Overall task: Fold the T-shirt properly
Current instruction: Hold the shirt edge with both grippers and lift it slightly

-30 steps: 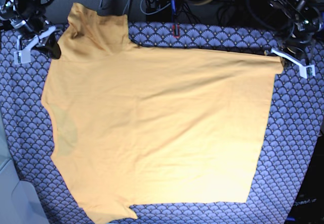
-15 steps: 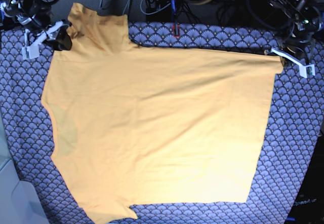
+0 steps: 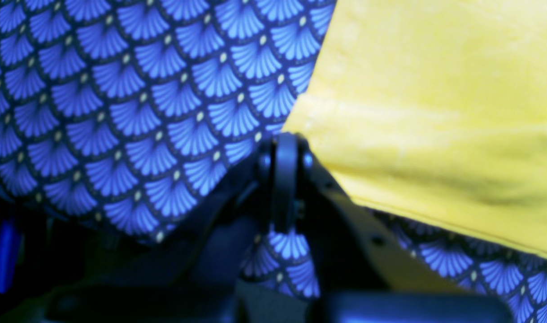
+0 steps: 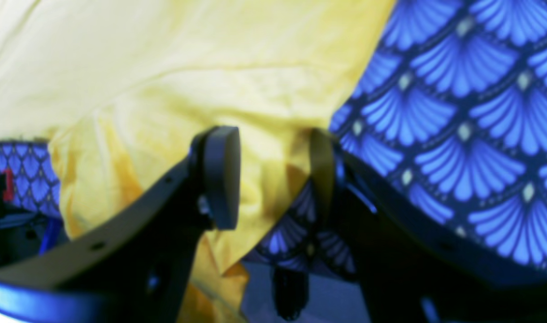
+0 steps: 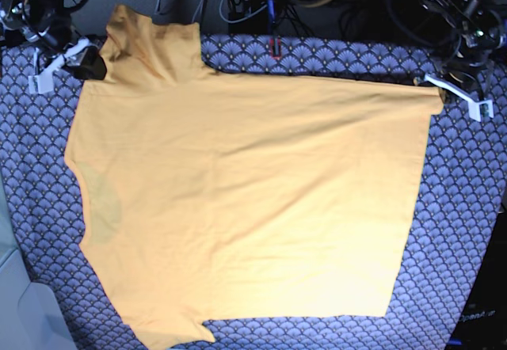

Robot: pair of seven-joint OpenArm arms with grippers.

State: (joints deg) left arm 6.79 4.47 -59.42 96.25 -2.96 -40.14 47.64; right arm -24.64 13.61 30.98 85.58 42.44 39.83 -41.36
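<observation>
- Across the blue fan-patterned worktop (image 5: 467, 207) lies the yellow-orange T-shirt (image 5: 253, 199), spread flat and unfolded.
- Its long axis runs side to side in the base view, neck end at the view's left, hem at the right.
- Right pincer (image 4: 273, 179) stands apart over the far sleeve, gripping nothing.
- Left pincer (image 3: 284, 148) is clamped on a hem corner.
- Spreading seems finished; next, probably, the first fold, needing a fresh sleeve-side grip.

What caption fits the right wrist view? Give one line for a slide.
Right gripper, jaws apart, poised over the edge of the plain yellow-orange cotton T-shirt on the blue fan-patterned tablecloth.
</observation>
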